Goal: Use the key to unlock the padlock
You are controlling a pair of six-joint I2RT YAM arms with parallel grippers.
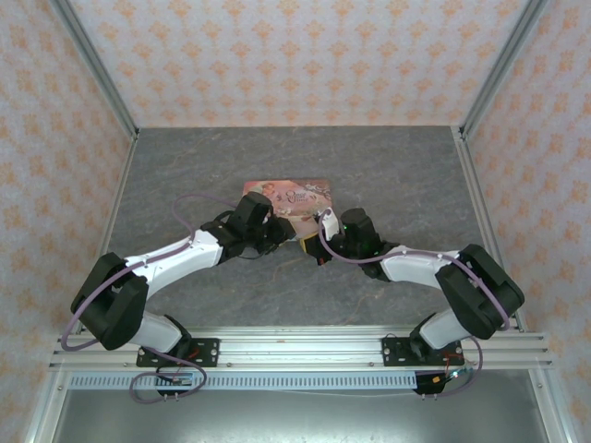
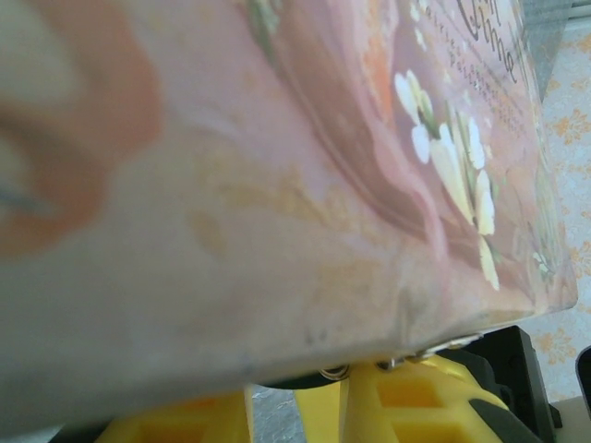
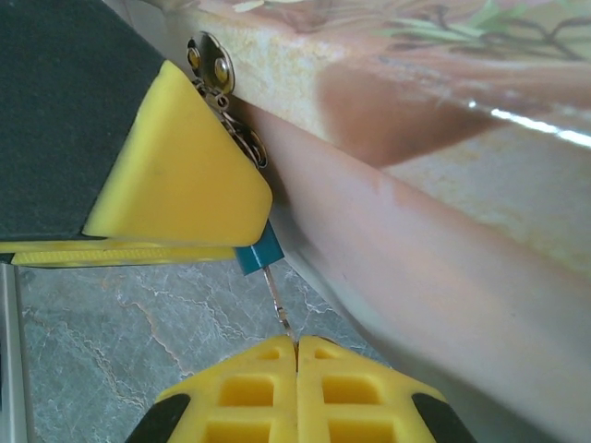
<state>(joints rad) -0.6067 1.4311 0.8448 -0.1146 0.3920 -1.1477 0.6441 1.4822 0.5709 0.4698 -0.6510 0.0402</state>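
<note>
Two fingers point(image 3: 245, 392) of my right gripper point(image 3: 295, 343) pressed together on the key point(image 3: 280, 309), left gripper point(image 2: 300, 386) pinching the blue padlock point(image 3: 258, 256), pink tin point(image 3: 443, 258) just beside.

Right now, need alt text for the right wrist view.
Right gripper, shut at bottom centre, pinches a thin key that runs up to a small teal padlock held between the left arm's yellow fingers. A pink tin's side runs along the right, above a grey table.

A pink illustrated rectangular tin point(image 1: 294, 195) is sitting near the middle of a grey marbled tabletop point(image 1: 388, 166), which is being enclosed by walls point(image 1: 295, 55) bearing peach floral-patterned paper and aluminium corner rails point(image 1: 96, 69).
</note>
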